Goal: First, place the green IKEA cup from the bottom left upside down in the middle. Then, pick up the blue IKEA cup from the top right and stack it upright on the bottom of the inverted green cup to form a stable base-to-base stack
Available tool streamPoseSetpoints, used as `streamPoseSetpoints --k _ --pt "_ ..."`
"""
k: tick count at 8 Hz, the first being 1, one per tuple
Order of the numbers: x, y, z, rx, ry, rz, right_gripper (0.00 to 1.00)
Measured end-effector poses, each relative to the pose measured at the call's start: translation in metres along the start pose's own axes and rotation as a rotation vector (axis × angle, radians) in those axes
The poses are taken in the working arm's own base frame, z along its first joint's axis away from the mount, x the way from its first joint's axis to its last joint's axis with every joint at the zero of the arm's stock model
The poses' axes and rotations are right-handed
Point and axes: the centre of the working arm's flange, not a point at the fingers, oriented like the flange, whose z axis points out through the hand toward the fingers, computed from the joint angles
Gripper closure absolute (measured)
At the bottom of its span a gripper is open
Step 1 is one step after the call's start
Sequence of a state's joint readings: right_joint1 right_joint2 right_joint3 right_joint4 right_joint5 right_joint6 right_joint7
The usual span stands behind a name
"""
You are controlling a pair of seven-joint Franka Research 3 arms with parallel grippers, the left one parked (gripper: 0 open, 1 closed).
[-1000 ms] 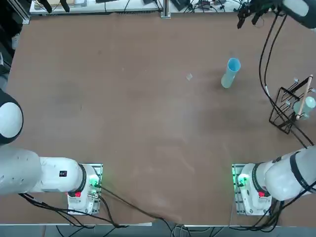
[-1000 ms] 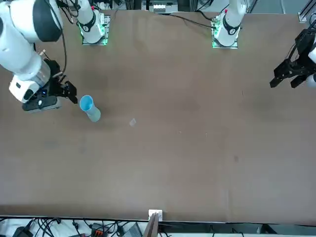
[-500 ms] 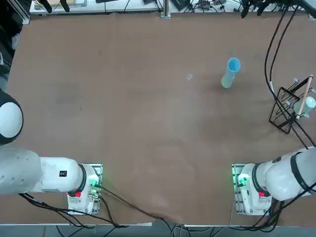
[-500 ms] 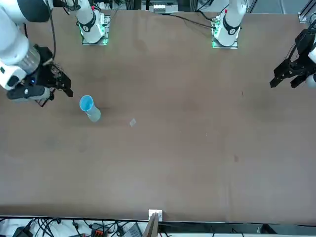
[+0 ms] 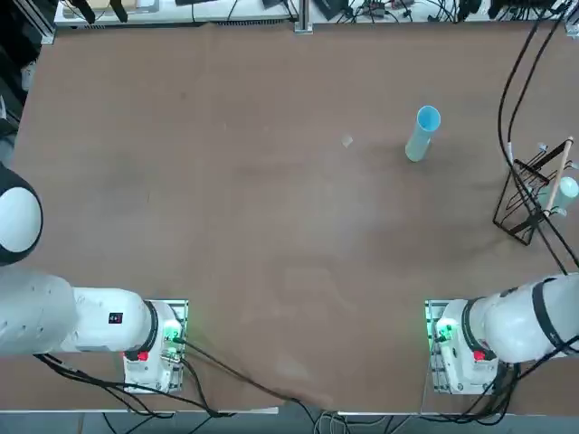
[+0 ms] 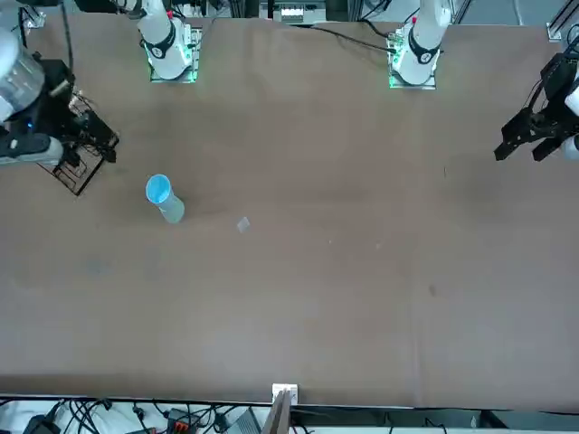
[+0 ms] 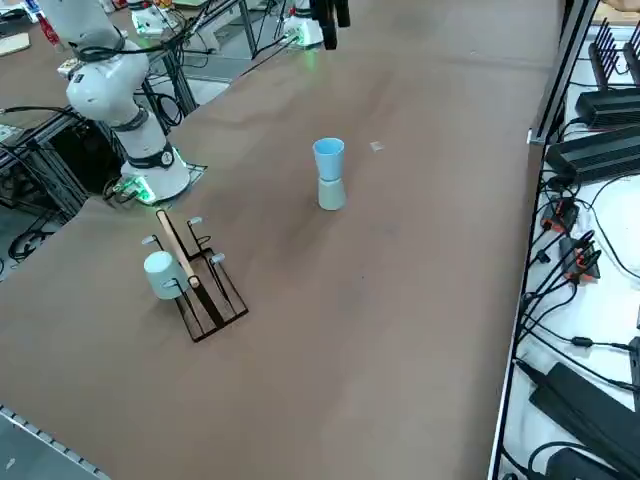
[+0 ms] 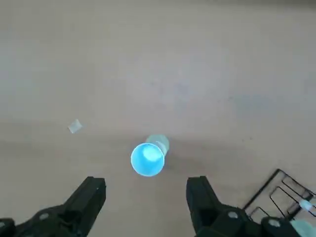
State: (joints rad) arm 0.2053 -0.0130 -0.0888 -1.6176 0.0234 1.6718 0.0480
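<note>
Brown tabletop (image 5: 226, 208) filled my screens, with the two cups already stacked toward its far right. From the side I saw the green cup (image 7: 331, 192) inverted on the table and the blue cup (image 7: 328, 158) upright on its base, mouth up. My wrist camera looked straight down into the blue mouth, only a sliver of green showing behind it. My right gripper (image 8: 145, 197) hung high above the stack, fingers (image 8: 91, 195) spread wide and holding nothing. I noted a black wire rack (image 5: 534, 199) near the right edge and a small clear scrap (image 5: 347, 140) beside the stack.
</note>
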Motion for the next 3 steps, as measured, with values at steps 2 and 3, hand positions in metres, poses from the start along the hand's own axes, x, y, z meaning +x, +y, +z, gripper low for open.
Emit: streamPoseSetpoints --k 2,3 --pt "-0.005 0.011 -0.007 -0.002 -0.012 0.018 0.00" --pt "-0.006 0.018 -0.008 -0.004 -0.020 0.031 0.00"
